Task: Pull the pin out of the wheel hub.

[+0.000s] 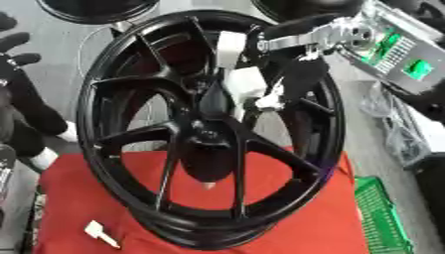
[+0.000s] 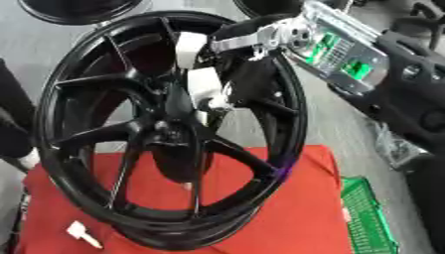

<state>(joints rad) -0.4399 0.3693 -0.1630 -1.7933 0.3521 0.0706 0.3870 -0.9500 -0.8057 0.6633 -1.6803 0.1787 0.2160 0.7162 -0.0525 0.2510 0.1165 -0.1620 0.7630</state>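
Here robot hand [image 1: 239, 82] reaches into wheel hub [image 1: 204, 136] centre, grip unclear.

A red cloth [image 1: 295, 218] fills the lower half of the frame. A small white object [image 1: 100, 233], perhaps a plastic tag, lies on it at lower left. A green crate [image 1: 382, 218] sits at lower right, touching the cloth's edge. 2 dark round objects [image 1: 96, 10] show along the top edge.

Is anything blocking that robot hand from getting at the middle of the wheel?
Nothing visible does. The right hand already reaches down across the wheel to its hub, fingers between the spokes. The hand itself hides the pin, so I cannot tell whether it is gripped.
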